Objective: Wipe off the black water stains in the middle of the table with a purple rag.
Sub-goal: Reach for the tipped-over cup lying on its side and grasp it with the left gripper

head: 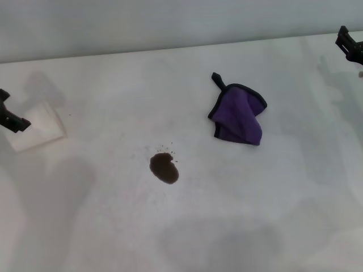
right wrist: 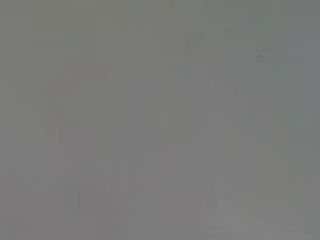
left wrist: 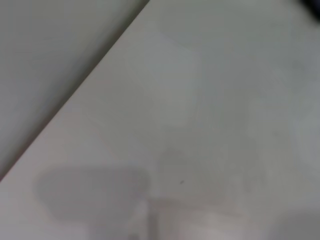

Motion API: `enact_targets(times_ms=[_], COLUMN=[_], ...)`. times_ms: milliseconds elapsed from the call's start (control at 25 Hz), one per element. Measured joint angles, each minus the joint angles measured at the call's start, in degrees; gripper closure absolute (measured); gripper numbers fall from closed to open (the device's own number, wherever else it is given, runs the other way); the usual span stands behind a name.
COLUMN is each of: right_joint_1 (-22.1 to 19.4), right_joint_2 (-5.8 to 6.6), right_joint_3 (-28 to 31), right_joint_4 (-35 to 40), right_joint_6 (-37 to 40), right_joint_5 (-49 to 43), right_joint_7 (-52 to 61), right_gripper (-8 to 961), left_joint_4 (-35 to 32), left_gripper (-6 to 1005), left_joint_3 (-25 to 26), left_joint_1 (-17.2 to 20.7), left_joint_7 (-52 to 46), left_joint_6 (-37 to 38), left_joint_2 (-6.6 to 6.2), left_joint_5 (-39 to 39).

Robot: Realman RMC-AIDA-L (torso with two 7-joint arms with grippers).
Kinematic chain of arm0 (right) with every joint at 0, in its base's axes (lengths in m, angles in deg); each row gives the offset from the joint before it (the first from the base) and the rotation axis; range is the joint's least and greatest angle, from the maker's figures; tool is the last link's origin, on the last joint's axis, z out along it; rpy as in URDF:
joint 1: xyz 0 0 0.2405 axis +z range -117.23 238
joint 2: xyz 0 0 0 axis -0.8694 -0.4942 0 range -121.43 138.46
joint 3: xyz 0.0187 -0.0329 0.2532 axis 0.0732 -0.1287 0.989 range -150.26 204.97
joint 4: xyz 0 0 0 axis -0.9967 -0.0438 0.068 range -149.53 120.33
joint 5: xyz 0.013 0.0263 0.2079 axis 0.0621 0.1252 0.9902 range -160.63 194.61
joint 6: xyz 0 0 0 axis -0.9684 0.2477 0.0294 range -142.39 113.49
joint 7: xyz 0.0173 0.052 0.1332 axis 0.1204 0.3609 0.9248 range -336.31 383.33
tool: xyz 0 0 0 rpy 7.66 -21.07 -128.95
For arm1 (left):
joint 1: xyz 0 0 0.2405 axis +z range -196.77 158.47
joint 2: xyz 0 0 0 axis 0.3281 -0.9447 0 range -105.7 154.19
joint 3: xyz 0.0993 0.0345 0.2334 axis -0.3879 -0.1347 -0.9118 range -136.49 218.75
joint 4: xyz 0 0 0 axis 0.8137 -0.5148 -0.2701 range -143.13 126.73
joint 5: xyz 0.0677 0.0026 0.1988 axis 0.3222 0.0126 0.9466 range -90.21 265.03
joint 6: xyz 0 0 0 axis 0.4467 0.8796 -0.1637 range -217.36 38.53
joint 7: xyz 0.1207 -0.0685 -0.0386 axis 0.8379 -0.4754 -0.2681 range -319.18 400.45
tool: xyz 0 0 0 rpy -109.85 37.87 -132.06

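I judge the purple rag (head: 239, 115), lying crumpled on the tabletop (head: 272, 204) up and right of the black water stains (head: 164, 168), light, soft and best pinched at its bunched middle, and the left hand at the view's edge is open, though I cannot tell the right edge-parked hand's opening.

The bench (head: 272, 215) is a plain white matte surface filling the head view, its far edge meeting a pale wall. Near its middle lies 1 small dark brown-black puddle (head: 164, 168), oval, with tiny specks scattered just beyond its far side. To the right and farther back, well apart from the puddle, lies a folded purple rag (head: 239, 115) with black edging, its short black loop tab (head: 217, 80) pointing toward the far edge. At the left side a flat white square sheet (head: 38, 127) rests on the surface.
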Motion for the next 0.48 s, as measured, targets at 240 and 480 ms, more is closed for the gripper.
enact_targets(times_ms=[240,480], right_joint_1=[0.39,0.23], right_joint_2=[0.00,-0.03], right_joint_3=[0.00,0.00], right_joint_4=[-0.13,-0.21], right_joint_6=[0.24,0.56], right_joint_5=[0.00,0.00], right_joint_7=[0.00,0.00], right_gripper=[96,96], left_joint_4=[-3.15,-7.58], left_gripper=[111,111], left_joint_3=[0.04,0.07], left_joint_1=[0.84,1.62], left_joint_7=[0.36,-1.64], left_joint_6=[-5.57,-9.05], left_joint_2=[1.39,1.55], left_joint_5=[0.99,1.56])
